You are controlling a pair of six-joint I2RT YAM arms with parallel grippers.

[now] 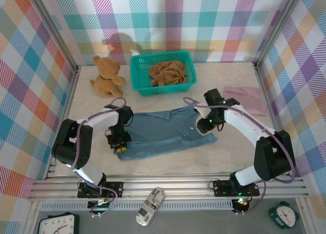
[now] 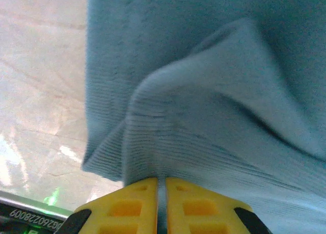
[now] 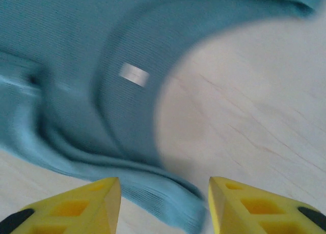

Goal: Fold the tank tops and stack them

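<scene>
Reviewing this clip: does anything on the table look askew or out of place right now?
The ochre top lies crumpled in the teal basket, unfolded, unlike the flat pink top. The blue top lies askew, bunched where the left claw pinches its edge.

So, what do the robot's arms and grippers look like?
The left arm and right arm have white links, black joints and a looping purple cable. The left gripper and right gripper have yellow wedge-shaped fingers with black patches.

Bright even light, blurred wrist views
</scene>
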